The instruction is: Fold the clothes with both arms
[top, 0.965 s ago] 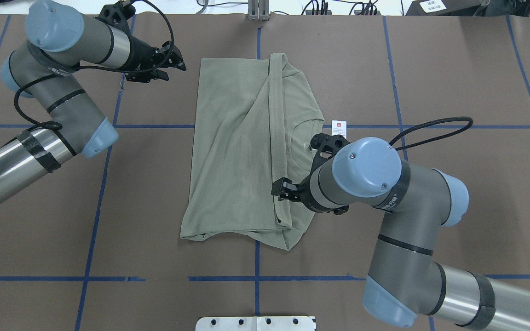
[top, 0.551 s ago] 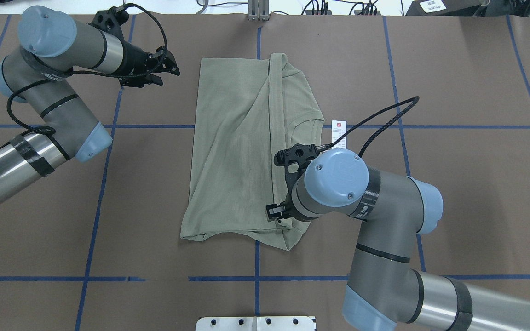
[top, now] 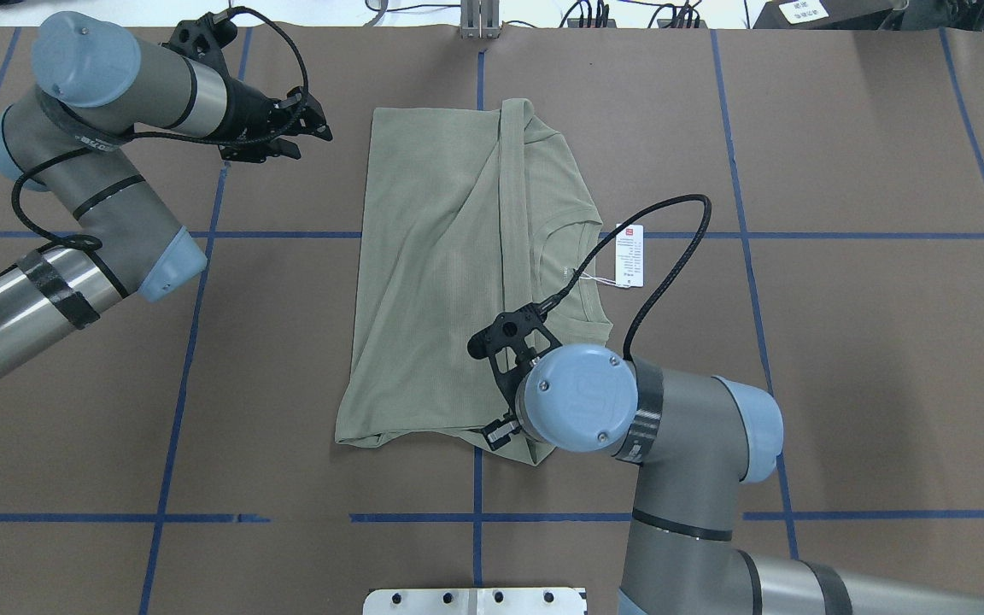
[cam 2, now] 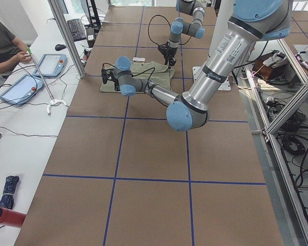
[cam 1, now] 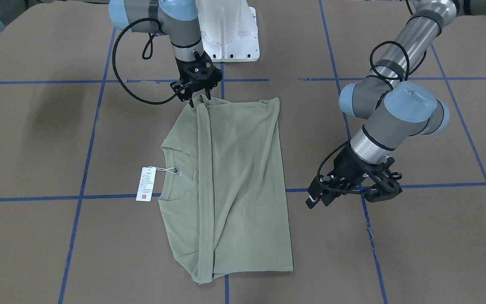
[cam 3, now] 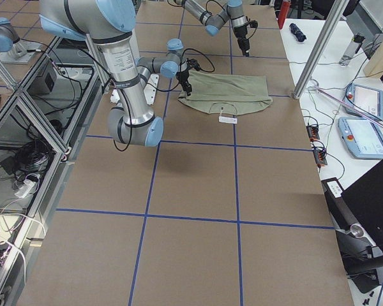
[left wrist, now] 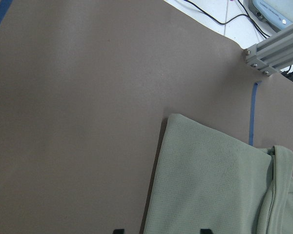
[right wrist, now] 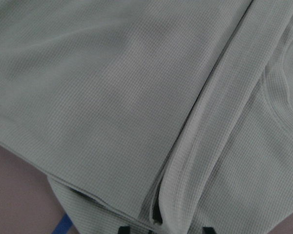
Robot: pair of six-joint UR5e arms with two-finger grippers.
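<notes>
— Where has the shirt ended up?

— Middle of the desk [top: 842, 342], taking the view from over the robot's shoulders as the dial. The sage-green shirt [top: 441, 282] lies flat with one side folded over. A long band of cloth runs from 12 to 6 o'clock and the collar opens toward 3. Its white hang tag [top: 629, 254] rests on the covering just beside the collar, also at 3.

— What's the surface like?

— Brown paper, ruled into big squares by blue tape lines [top: 799, 235]. The white pedestal base [cam 1: 228, 33] sits at the 6 o'clock edge.

— And the arms?

— The left end effector [top: 314, 137] hangs at 10 o'clock, off the cloth, its fingers spread and empty. The right end effector [cam 1: 199, 100] is down at the shirt's 5 o'clock corner, fingers apart over the folded edge and gripping nothing. I can't tell whether they touch the cloth.

— Anything around the cell?

— Aluminium frame posts [cam 2: 66, 36], and past 12 o'clock a white side desk with pendants [cam 2: 54, 64] and cables. A person [cam 2: 2, 43] is seated there.
</notes>
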